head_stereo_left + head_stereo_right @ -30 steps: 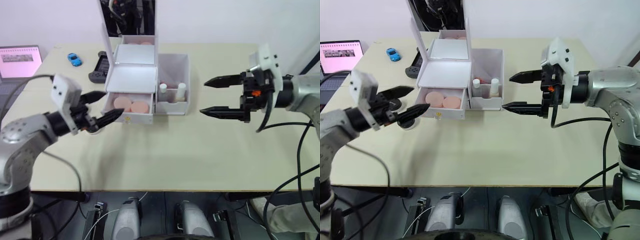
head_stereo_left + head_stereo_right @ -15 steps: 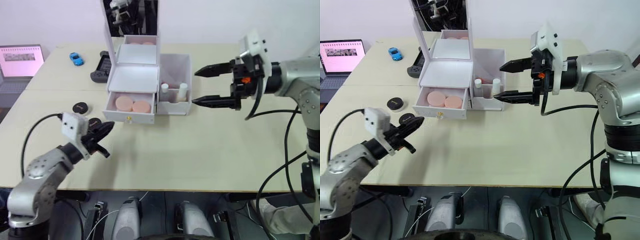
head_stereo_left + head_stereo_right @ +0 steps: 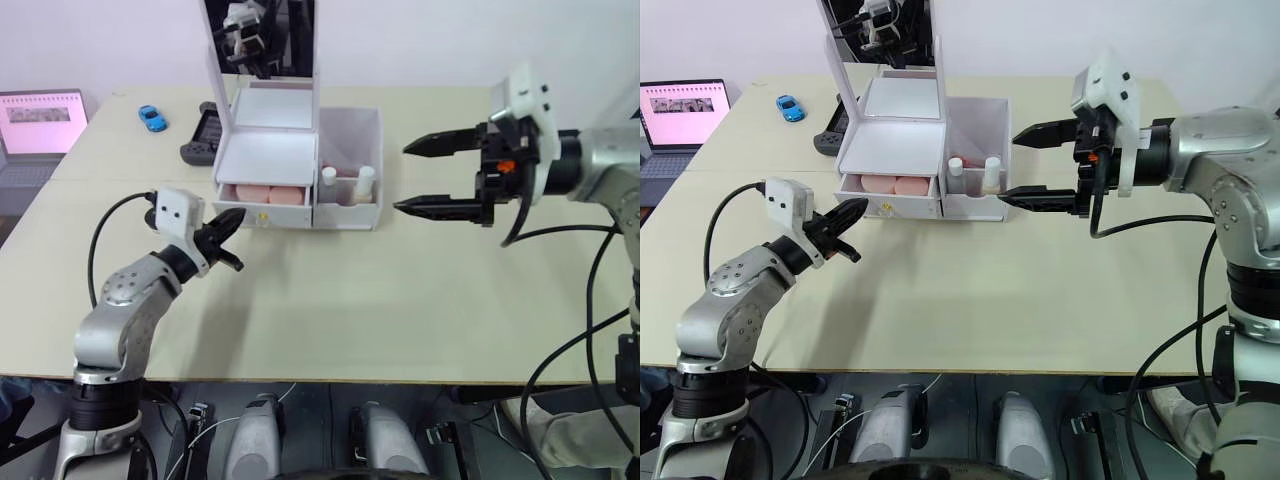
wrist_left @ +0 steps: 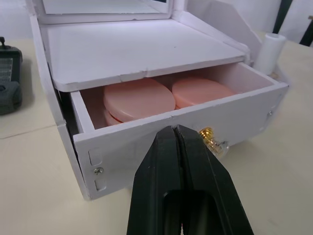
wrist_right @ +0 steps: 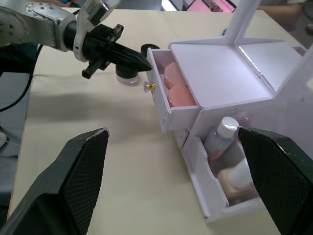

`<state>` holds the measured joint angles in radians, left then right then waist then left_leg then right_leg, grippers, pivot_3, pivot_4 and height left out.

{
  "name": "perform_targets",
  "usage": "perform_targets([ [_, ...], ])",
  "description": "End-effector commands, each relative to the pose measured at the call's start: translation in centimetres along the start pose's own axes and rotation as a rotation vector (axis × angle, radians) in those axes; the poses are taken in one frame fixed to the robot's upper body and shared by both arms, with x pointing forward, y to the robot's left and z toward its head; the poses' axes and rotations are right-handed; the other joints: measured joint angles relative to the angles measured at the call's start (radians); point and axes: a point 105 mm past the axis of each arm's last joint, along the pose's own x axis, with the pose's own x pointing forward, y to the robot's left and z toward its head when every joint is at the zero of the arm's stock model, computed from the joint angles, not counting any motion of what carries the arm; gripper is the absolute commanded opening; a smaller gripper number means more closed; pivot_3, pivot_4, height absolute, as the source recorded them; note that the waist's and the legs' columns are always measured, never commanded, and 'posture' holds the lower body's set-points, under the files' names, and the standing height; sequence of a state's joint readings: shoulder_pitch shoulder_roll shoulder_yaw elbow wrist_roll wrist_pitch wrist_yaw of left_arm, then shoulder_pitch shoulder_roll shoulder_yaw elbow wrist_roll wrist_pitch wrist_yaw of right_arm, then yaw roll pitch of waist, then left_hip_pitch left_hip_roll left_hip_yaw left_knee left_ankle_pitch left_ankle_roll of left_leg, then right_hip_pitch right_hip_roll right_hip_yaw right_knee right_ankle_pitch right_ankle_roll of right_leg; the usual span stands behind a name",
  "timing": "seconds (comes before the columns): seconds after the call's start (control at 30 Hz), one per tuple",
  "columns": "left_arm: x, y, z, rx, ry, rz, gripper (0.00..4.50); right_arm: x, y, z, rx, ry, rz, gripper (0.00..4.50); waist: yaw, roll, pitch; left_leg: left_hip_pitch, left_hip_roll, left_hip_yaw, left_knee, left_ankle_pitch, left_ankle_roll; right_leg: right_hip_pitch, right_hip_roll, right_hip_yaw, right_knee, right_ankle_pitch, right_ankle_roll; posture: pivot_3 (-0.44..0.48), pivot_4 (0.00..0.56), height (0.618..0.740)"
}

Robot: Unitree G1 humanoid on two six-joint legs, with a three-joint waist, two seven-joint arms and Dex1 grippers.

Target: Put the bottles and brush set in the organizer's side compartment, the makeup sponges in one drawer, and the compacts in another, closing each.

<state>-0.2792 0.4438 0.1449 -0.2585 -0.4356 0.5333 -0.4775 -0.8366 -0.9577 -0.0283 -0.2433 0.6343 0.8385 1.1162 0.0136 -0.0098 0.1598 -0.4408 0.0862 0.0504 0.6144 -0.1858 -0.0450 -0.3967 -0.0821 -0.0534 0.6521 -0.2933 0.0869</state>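
Observation:
The white organizer stands at the table's middle back with its mirror upright. Its upper drawer is partly open and holds two pink makeup sponges. My left gripper is shut, its tip against the drawer front beside the gold knob. Two white-capped bottles stand in the side compartment; the brush set cannot be told apart in there. One compact lies just behind the left gripper, and the other is half hidden behind the drawer. My right gripper hangs open, empty, right of the side compartment.
A laptop sits at the far left edge. A blue toy car and a black controller lie left of the organizer. Bare table stretches in front of the organizer and under the right arm.
My left gripper has shut and swung up to the drawer front, and the drawer is further in. The right gripper drew back slightly to the right, still open.

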Motion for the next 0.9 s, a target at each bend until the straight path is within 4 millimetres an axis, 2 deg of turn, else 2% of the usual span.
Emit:
perform_targets([
  [0.03, 0.6, 0.4, 1.3, 0.044, -0.047, 0.023, 0.02, -0.8, 0.1, 1.3, -0.046, -0.028, -0.029, 4.50, 0.000, 0.000, 0.000, 0.000, 0.000, 0.000, 0.000, 0.000, 0.000, 0.000, 0.000, 0.000, 0.000, 0.000, 0.000, 0.000, 0.150, 0.740],
  [0.2, 2.4, 0.2, 2.3, 0.039, -0.086, 0.038, 0.02, -1.0, -0.1, 0.7, -0.049, -0.010, -0.059, 4.50, 0.005, 0.000, 0.000, 0.000, 0.000, 0.000, 0.000, 0.000, 0.000, 0.000, 0.000, 0.000, 0.000, 0.000, 0.000, 0.000, 0.150, 0.740],
  [0.43, 4.1, -0.4, 1.9, 0.058, -0.063, 0.021, 0.02, -0.8, -0.2, 0.7, -0.049, -0.014, -0.055, 4.50, 0.001, 0.000, 0.000, 0.000, 0.000, 0.000, 0.001, 0.000, 0.000, 0.001, 0.000, 0.000, 0.000, 0.000, 0.001, 0.000, 0.150, 0.740],
  [0.77, 4.3, -0.3, 1.8, 0.053, -0.064, 0.027, 0.02, -0.7, -0.5, 0.8, -0.050, -0.024, -0.062, 4.50, 0.002, 0.000, 0.000, 0.000, 0.000, 0.000, 0.001, 0.000, 0.000, 0.001, 0.000, 0.000, 0.000, 0.000, 0.001, 0.000, 0.150, 0.740],
  [0.9, 3.2, -0.1, 2.1, 0.107, -0.062, 0.030, 0.02, -1.2, -1.5, 0.4, 0.061, -0.058, -0.086, 4.50, 0.000, 0.000, 0.000, 0.000, 0.000, 0.000, 0.001, 0.000, 0.000, 0.001, 0.000, 0.000, 0.000, 0.000, 0.001, 0.000, 0.150, 0.740],
])
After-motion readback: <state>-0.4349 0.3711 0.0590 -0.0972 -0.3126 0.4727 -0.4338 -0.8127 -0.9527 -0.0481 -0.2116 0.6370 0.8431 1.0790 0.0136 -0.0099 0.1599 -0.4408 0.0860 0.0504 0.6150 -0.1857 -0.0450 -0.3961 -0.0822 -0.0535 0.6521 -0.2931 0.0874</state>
